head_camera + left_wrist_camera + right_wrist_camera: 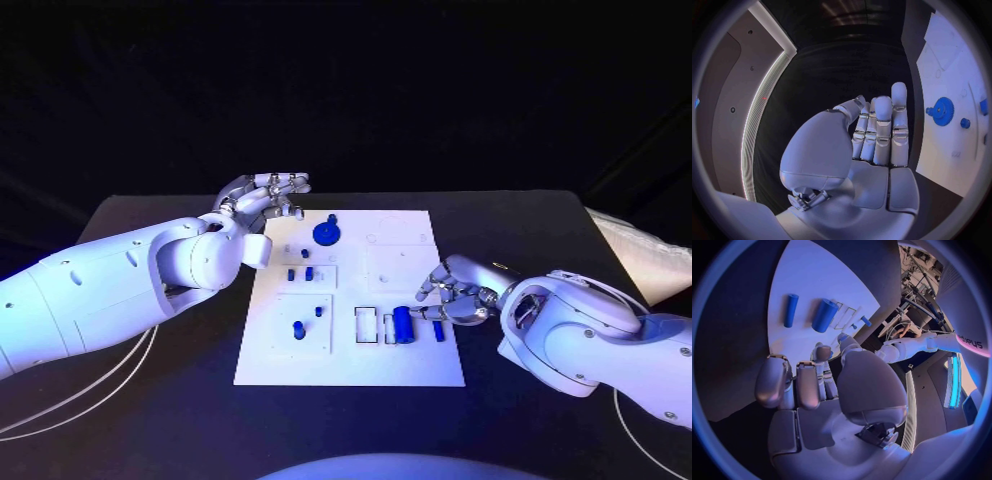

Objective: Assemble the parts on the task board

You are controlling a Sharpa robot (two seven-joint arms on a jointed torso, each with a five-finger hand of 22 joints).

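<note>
Head view: the board [353, 350] lies mid-tabletop, with a thick cylinder [402, 324] and a thin peg [438, 329] lying loose at its right edge. The right hand [454, 295] hovers beside them, empty, fingers loosely curled; the left hand [265, 196] waits part-curled and empty by the board's far-left corner. Both parts look light, hard and probably slick, so pinch the cylinder across its middle.

The left hand reaches over the white board's [404, 300] far-left corner, and small blue pegs [299, 272] nearby (shapes too tiny to tell) stay indistinct.
</note>
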